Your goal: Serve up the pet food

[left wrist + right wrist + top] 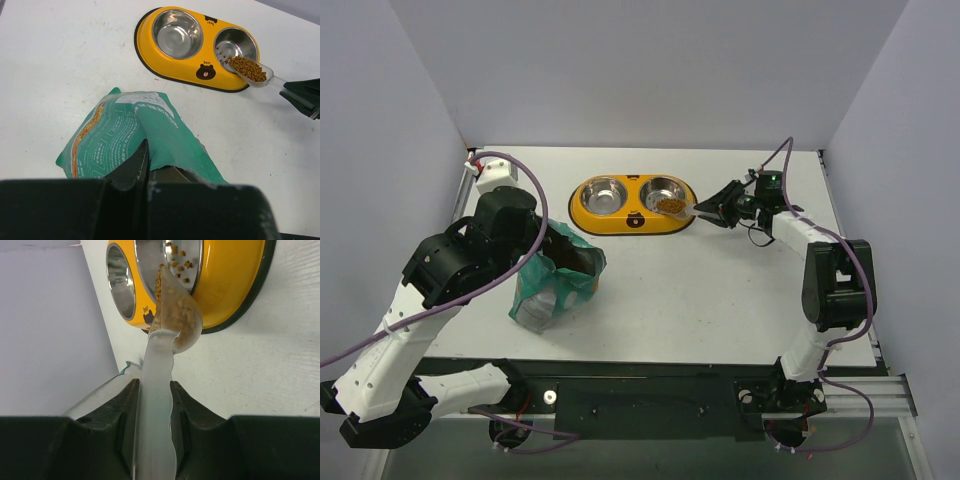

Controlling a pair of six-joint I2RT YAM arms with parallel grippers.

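Right gripper (pixel 152 390) pinches scoop (pixel 159 355) (wrist-seen); kibble (pixel 176 310) aboard.

The pet food (pixel 247 68), small brown pellets, is heaped in a clear scoop (pixel 268 76) held over the right bowl (pixel 246 44); a few pellets appear scattered inside.

This is a robotics lab test cell, not a home. A bare white tabletop (pixel 720 290) is boxed in by plain pale grey panels (pixel 650 70) on three sides. Two white-and-black robot arms (pixel 410 320) are bolted to a black mounting rail (pixel 650 395) at its near edge, trailing loose purple cables (pixel 532 172). A silver aluminium frame bar (pixel 890 385) runs alongside. The only homely things are a yellow double-bowl feeder (pixel 620 222), a teal-and-white printed bag (pixel 545 295) and a clear plastic scoop (pixel 692 208).
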